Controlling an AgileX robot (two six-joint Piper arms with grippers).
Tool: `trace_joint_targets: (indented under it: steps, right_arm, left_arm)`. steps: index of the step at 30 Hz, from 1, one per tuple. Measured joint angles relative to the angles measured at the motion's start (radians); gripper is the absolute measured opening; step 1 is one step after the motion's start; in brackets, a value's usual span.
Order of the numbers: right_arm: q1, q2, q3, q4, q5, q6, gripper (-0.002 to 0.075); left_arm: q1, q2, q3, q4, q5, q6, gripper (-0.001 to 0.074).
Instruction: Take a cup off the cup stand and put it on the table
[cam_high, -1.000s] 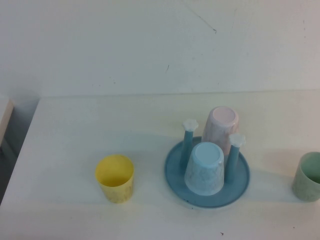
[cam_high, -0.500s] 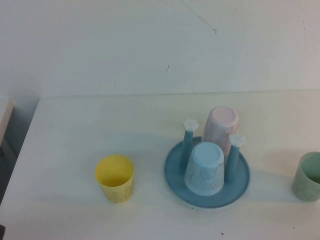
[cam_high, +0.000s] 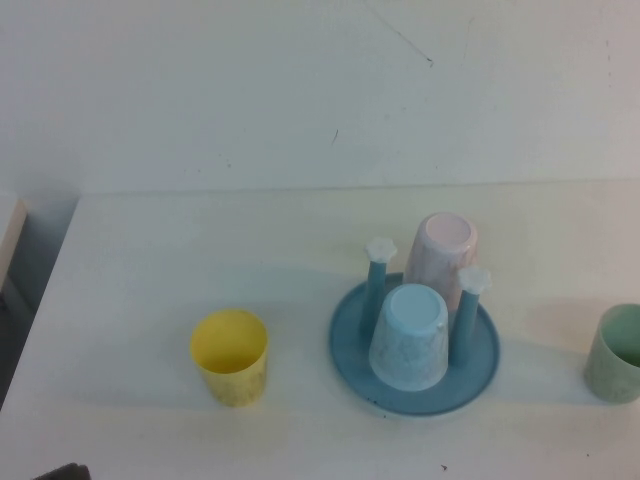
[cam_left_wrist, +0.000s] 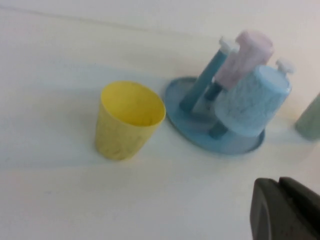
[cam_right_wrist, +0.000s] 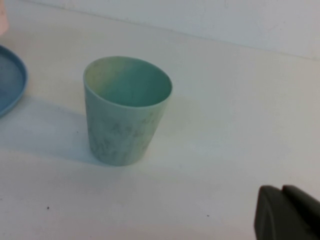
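A white surface (cam_high: 180, 250) is being viewed from above. The blue cup stand (cam_high: 350, 362) is sitting toward the near right of the surface. The light blue cup (cam_high: 410, 336) is being carried upside down on the stand's near peg, with a pink cup (cam_high: 443, 256) inverted behind it. A yellow cup (cam_high: 231, 356) is standing upright toward the near edge, left of the stand; a green cup (cam_high: 616, 352) is standing at the right edge. The left gripper (cam_left_wrist: 286, 209) is being raised and the right gripper (cam_right_wrist: 287, 214) is being held still lower down, both with fingers fully closed, gripping nothing.
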Motion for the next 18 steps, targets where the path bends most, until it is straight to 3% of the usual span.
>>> trace_joint_targets:
  steps: [4,10,13,18]
  right_arm:
    - [0.0,0.0,0.0,0.0,0.0,0.0,-0.0003]
    - [0.0,0.0,0.0,0.0,0.0,0.0,-0.0003]
    - [0.0,0.0,0.0,0.0,0.0,0.0,-0.0003]
    - [0.0,0.0,0.0,0.0,0.0,0.0,-0.0003]
  left_arm:
    - [0.0,0.217,-0.281,0.171,0.227,0.038,-0.0002]
    - [-0.019,0.546,-0.684,0.176,0.45,0.137,-0.0002]
    - [-0.09,0.664,-0.802,0.232,0.469,0.144,-0.0002]
    - [-0.284,0.817,-0.911,0.397,0.48,0.085,-0.0002]
